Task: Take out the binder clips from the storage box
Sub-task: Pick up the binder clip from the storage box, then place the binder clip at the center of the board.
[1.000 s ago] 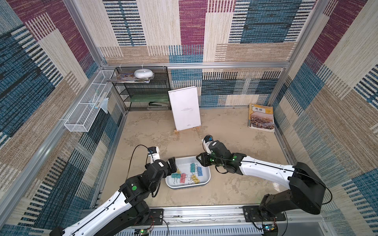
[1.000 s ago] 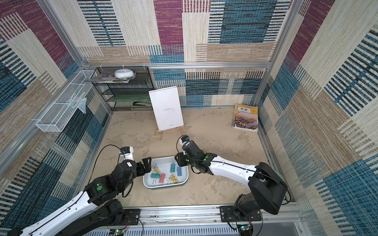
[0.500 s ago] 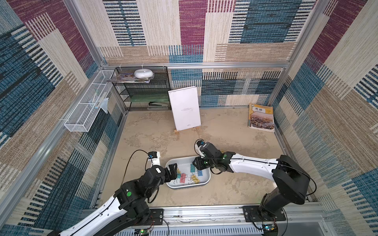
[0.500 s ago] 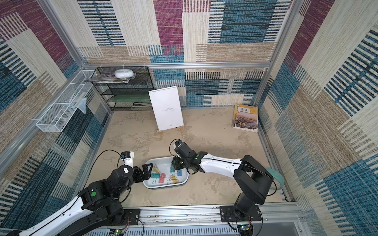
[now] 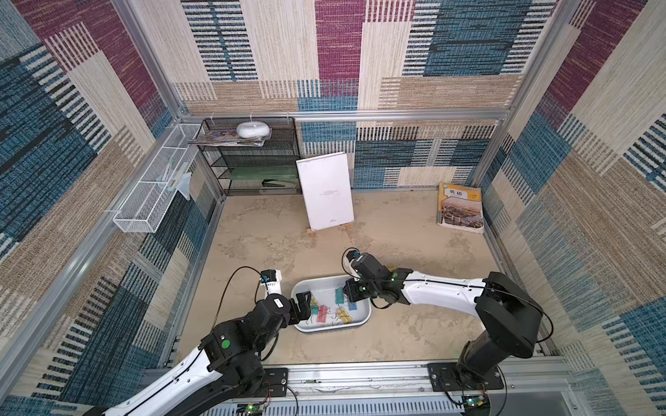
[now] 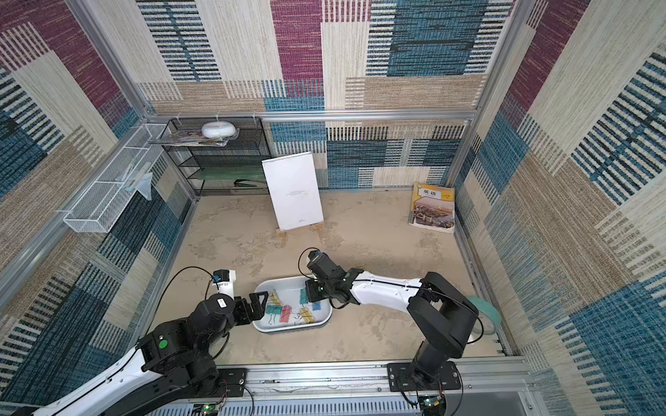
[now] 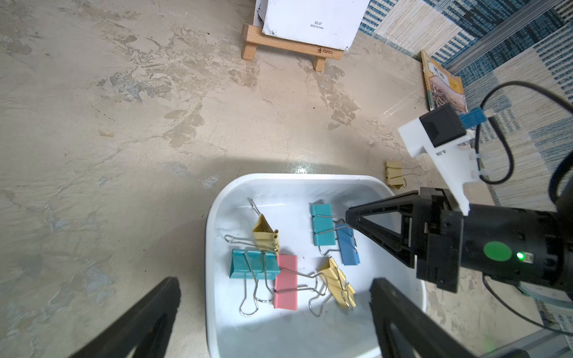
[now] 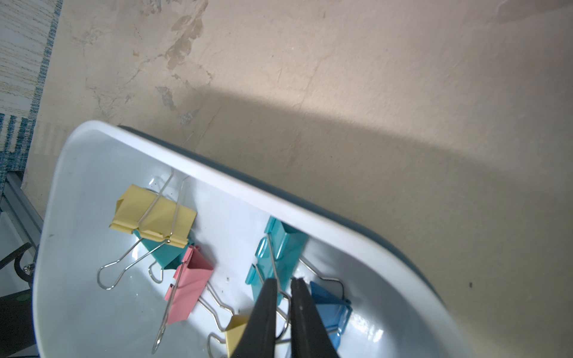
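Spanning the enclosure floor, a mottled tan tabletop (image 5: 396, 342) carries everything. At its back left stands a black mesh shelf rack (image 5: 259, 158), with a white round object (image 5: 253, 129) on papers on the top tier and a green folder (image 5: 265, 173) on a lower shelf. A white wire basket (image 5: 144, 209) hangs on the side wall beside it. It holds a few slim items toward its far end, too small to identify. A white board (image 5: 326, 191) leans on a small wooden easel (image 7: 288, 46), and a textbook (image 5: 461, 207) lies flat in the back right corner.

Near the front, between the two arms, the storage box (image 5: 331, 327) sits flat on the table.

The left gripper (image 5: 303, 306) is at the box's end nearest its arm, jaws spread wide and holding nothing. The right gripper (image 8: 283, 283) is tipped down into the box, jaws drawn almost together on the wire handle of a teal clip (image 7: 322, 224).

Six binder clips (image 5: 323, 313) lie inside the box. A blue clip (image 7: 348, 248) touches the pinched teal one. The others are a second teal clip (image 7: 252, 263), a pink clip (image 7: 286, 282), an upright yellow clip (image 7: 265, 235) and a flat yellow clip (image 7: 338, 283), their handles tangled. A loose yellow clip (image 7: 393, 173) lies outside on the table, just beyond the box's corner on the right arm's side.
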### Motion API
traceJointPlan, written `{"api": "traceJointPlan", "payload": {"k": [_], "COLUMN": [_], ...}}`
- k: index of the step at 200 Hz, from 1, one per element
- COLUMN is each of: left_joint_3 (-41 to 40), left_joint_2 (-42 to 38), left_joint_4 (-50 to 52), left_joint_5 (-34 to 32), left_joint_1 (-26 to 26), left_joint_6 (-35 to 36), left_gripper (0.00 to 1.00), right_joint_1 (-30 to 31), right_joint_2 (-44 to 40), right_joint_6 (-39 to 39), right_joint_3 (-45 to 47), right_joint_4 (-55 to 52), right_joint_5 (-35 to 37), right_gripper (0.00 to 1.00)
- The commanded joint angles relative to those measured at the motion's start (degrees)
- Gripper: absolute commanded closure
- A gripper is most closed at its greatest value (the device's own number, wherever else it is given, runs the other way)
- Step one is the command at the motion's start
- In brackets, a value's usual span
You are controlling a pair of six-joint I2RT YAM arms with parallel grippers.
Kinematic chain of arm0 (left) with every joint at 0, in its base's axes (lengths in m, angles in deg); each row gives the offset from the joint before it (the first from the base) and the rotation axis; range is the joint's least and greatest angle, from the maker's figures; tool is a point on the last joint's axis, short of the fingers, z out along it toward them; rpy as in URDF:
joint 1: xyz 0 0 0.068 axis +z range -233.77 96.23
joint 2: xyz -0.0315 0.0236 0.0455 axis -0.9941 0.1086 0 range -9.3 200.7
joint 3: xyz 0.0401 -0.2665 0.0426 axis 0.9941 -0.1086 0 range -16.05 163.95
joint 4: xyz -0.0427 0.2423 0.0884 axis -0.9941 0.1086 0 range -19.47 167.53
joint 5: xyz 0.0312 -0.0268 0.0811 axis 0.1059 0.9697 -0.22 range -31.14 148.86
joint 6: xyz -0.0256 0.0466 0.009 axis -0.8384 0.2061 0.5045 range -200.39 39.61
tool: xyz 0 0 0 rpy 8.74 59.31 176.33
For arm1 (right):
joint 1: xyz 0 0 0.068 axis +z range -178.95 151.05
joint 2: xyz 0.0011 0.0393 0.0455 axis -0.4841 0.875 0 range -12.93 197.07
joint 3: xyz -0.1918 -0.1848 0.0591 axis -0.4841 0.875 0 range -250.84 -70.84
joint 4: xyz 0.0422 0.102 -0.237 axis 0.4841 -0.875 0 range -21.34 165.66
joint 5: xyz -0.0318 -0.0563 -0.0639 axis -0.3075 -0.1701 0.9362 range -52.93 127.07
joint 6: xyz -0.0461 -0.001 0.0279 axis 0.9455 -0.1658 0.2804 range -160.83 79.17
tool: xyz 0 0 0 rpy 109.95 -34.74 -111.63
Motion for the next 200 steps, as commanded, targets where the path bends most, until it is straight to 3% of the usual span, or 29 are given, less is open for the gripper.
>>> {"api": "traceJointPlan", "payload": {"k": [1, 18, 75, 127, 200], "left_joint_3": [0.29, 0.35, 0.6, 2.57, 7.56], "left_joint_2": [-0.13, -0.34, -0.47, 0.21, 7.45], "left_joint_4": [0.09, 0.09, 0.22, 0.18, -1.86], "left_joint_5": [-0.57, -0.7, -1.27, -2.04, -1.98], "left_joint_1": [-0.03, -0.01, -0.03, -0.02, -0.38], "left_joint_6": [0.5, 0.61, 0.71, 1.31, 3.69], "left_gripper": [0.01, 0.01, 0.01, 0.01, 0.01], "right_joint_1": [0.05, 0.23, 1.77, 2.16, 1.61], "right_joint_2": [0.46, 0.18, -4.55, -14.33, -34.03], "right_joint_6": [-0.39, -0.57, -1.07, -1.13, -2.51], "right_joint_3": [-0.53, -0.6, -0.91, 0.47, 5.34], "right_joint_4": [0.81, 0.86, -0.57, -1.11, -6.61], "right_joint_5": [-1.35, -1.46, -0.28, 1.58, 19.18], "right_gripper": [0.93, 1.0, 1.0, 1.0, 1.0]}}
